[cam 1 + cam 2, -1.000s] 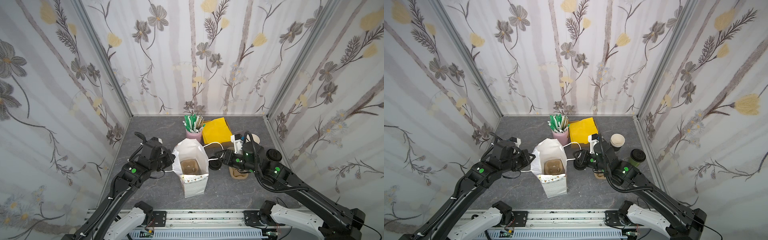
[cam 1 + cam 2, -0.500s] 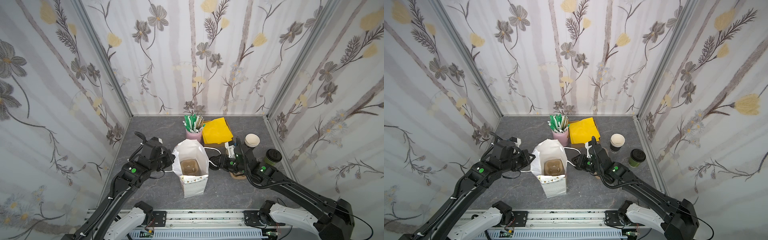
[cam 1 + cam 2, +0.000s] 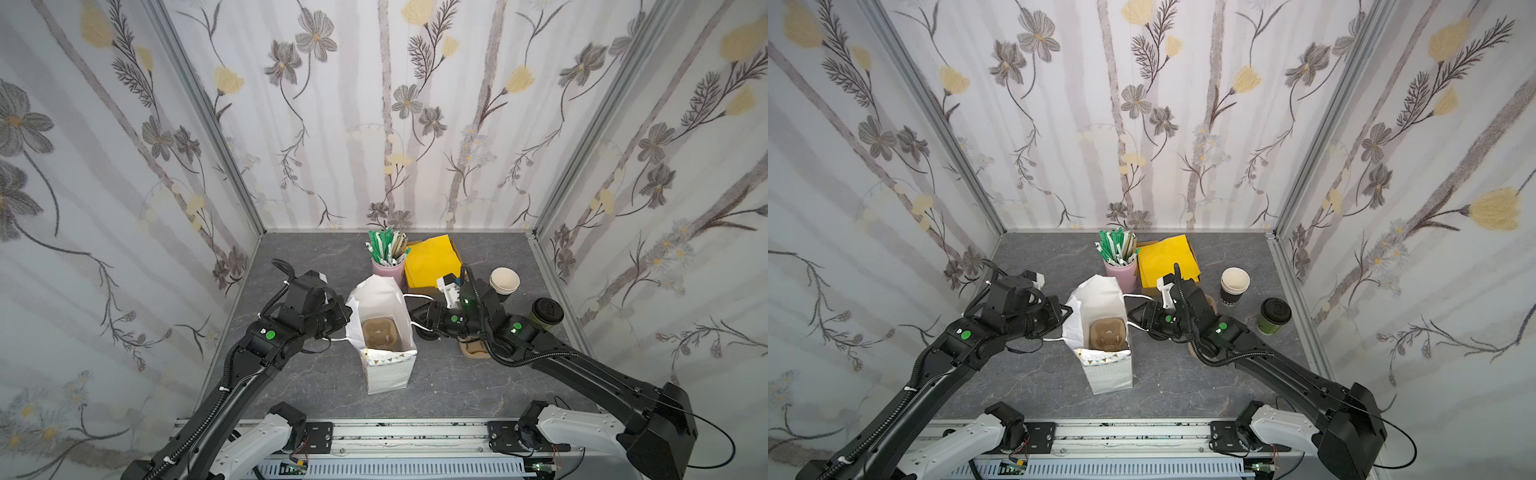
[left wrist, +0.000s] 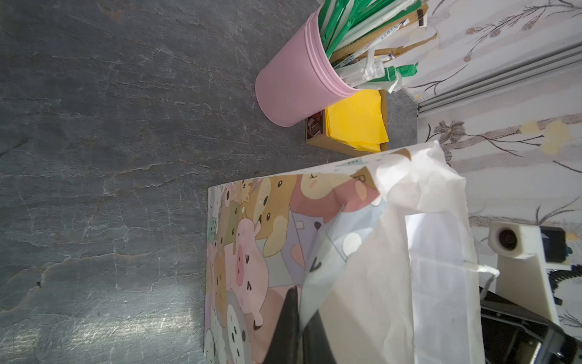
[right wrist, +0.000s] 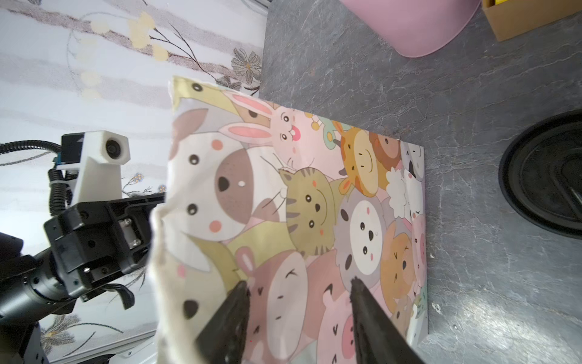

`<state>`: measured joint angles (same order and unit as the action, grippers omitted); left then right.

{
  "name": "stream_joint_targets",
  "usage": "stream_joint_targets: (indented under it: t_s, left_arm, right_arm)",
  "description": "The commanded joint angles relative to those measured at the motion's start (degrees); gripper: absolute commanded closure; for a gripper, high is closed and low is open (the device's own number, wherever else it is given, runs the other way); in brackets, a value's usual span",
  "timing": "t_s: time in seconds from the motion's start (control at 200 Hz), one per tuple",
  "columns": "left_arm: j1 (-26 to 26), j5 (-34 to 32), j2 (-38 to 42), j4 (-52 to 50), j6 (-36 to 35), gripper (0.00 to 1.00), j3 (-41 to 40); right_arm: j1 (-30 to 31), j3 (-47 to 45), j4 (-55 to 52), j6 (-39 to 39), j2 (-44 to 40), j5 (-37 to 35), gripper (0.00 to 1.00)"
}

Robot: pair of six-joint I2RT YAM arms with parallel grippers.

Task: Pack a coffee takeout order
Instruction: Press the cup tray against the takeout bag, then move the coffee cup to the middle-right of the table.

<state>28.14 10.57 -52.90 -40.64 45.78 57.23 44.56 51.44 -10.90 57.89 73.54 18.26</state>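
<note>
right claw [image 5: 296, 302]: jaws parted, nothing between them; tips face the printed side of the paper bag [image 5: 315, 205].
left claw [image 3: 348, 319]: pinched shut on the bag's rim, opposite the right claw, holding the mouth wide.
pulp carrier [image 3: 380, 332]: inside the bag, just past the right claw's tips.
green lidded cup [image 3: 546, 316]: upright behind the right claw's wrist, well apart. Likely light, thin-walled and crushable; grip mid-body, gently, not by the lid.
yellow napkin [image 3: 432, 259]: boxed, beyond the claw. Limp; pinch an edge.
tan sticks [image 4: 409, 46]: in the pink cup [image 3: 388, 270], farther on. Thin, stiff.
surface: grey slate-look table [image 3: 316, 257], matte.
room: floral walls [image 3: 374, 124] close on three sides.
</note>
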Motion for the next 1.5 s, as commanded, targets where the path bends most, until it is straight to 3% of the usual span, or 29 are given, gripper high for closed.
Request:
stream_joint_targets:
  t_s: [0.0, 0.18, 0.29, 0.59, 0.734, 0.824, 0.869, 1.019, 1.154, 1.354, 1.394, 1.459, 1.494]
  left_arm:
    - [-0.02, -0.44, 0.23, -0.75, -0.73, 1.0, 0.52]
    - [-0.02, -0.15, 0.52, -0.8, -0.54, 1.0, 0.47]
    - [-0.02, -0.31, 0.35, -0.76, -0.69, 1.0, 0.85]
    - [-0.02, -0.3, -0.01, -0.82, -0.44, 1.0, 1.89]
    - [0.03, -0.71, -0.28, -0.8, -0.69, 1.0, 2.6]
    - [-0.02, -0.73, -0.42, -0.67, -0.6, 1.0, 2.71]
    - [-0.02, -0.54, -0.44, -0.72, -0.9, 1.0, 2.8]
    - [0.01, -1.5, -0.78, -0.58, -3.42, 0.97, 2.42]
    - [-0.02, -2.54, -1.49, -0.12, -4.39, 0.96, 2.87]
    - [-0.01, -4.75, -1.25, 0.27, -3.05, 0.96, 2.31]
    - [0.03, -5.11, -1.0, 0.29, -2.4, 0.97, 2.1]
    - [-0.02, -5.81, -0.88, 0.33, -1.4, 0.97, 2.07]
    - [0.06, -6.32, -0.89, 0.45, -0.69, 0.97, 2.16]
  right_arm:
    - [0.01, 2.72, -4.79, -1.67, -1.33, -3.45, 0.47]
    - [0.09, 6.83, -9.21, -2.75, -1.96, -3.69, 0.44]
    - [0.38, 9.38, -11.41, -3.26, -2.87, -6.3, 0.22]
    - [0.97, 17.99, -15.08, -6.31, -4.37, -11.21, 0.19]
    - [0.76, 25.42, -19.77, -9.14, -4.45, -16.91, 0.19]
    - [-0.97, 29.24, -24.59, -10.06, -4.86, -23.07, 0.09]
    - [-3.63, 29.56, -26.85, -10.7, -5.44, -25.83, 0.01]
    - [-21.3, 24.52, -28.26, -15.98, -7.03, -22.46, 0.0]
    - [-37.23, 24.04, -30.38, -24.37, -2.81, -19.5, 0.0]
    - [-48.36, 25.96, -34.46, -28.82, 5.92, -20.68, 0.01]
    - [-49.04, 24.95, -34.72, -29.38, 6.1, -23.14, 0.04]
    - [-50.78, 22.32, -34.04, -30.24, 5.54, -24.53, 0.24]
    - [-51.8, 20.67, -33.11, -30.41, 5.24, -24.57, 0.28]
